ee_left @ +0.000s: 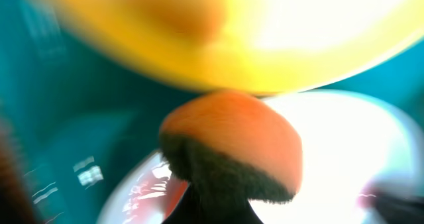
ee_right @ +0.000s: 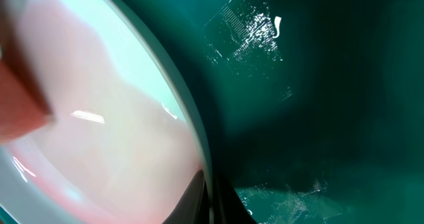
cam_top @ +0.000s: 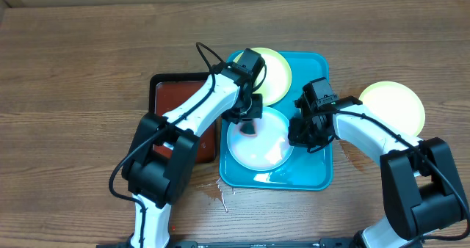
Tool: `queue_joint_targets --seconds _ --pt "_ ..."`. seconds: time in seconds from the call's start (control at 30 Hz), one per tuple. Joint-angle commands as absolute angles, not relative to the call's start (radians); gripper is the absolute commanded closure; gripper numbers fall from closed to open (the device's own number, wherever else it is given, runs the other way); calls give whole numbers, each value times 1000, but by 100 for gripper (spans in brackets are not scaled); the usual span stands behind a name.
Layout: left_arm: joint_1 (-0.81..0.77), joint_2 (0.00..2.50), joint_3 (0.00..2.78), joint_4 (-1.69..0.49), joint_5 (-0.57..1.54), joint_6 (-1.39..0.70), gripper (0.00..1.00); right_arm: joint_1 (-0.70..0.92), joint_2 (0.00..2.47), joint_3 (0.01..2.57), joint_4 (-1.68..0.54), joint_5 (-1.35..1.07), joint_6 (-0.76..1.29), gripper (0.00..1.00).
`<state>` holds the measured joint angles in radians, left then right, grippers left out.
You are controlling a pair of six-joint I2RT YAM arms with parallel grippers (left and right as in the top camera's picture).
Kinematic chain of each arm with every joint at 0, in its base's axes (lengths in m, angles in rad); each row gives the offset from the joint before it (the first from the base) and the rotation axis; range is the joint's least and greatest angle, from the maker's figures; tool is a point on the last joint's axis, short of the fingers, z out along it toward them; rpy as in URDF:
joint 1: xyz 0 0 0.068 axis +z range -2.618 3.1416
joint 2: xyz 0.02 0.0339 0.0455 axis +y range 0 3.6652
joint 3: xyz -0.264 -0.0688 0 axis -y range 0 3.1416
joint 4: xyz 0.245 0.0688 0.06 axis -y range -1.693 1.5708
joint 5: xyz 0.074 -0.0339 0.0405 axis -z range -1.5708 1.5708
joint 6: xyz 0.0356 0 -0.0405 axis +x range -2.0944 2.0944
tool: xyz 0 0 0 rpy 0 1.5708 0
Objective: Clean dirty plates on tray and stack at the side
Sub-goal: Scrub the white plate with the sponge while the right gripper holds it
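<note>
Centrally on the counter [cam_top: 73, 94]: tray [cam_top: 314, 171], turquoise, rectangular, rounded corners, long axis running 12 to 6 o'clock.

- Pale blue plate [cam_top: 263, 151]: lies in the tray's 6 o'clock half, white centre up, towards the tray's 9 o'clock wall.
- First yellow-green plate [cam_top: 277, 73]: lies in the tray's 12 o'clock end. Its near edge meets the pale blue plate at about that plate's 12 o'clock. The left wrist view is too blurred to show whether they overlap.
- Second yellow-green plate [cam_top: 393, 105]: off the tray, flat on the counter at the tray's 3 o'clock, well apart from the other two.
- Sponge [ee_left: 232, 151]: orange body with a dark green scouring face, over the pale blue plate a little off its centre, towards its 11 o'clock.
- Left claw [cam_top: 248, 120]: clenched on the sponge. Its arm reaches in from the counter's 7 o'clock.
- Right claw [cam_top: 308, 134]: clenched on the pale blue plate's rim at that plate's 3 o'clock. In the right wrist view the rim runs down between the dark fingertips [ee_right: 225, 207].
- Dark red tray [cam_top: 180, 105]: smaller, black-rimmed, just beside the turquoise tray at its 9 o'clock, partly under the left arm.
</note>
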<state>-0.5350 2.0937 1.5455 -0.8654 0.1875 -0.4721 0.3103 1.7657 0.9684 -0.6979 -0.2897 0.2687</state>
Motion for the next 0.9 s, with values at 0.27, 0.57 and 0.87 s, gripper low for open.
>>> queue_joint_targets --seconds 0.27,0.57,0.87 --pt "-586 2188 1564 -802 551 -448 96 307 1798 953 -709 -203 261 96" --pt "-540 2188 1566 -1029 240 -480 96 307 1798 953 -707 -203 261 96" --pt "-513 2117 1567 -1155 44 -491 96 307 1798 953 -707 -203 261 96"
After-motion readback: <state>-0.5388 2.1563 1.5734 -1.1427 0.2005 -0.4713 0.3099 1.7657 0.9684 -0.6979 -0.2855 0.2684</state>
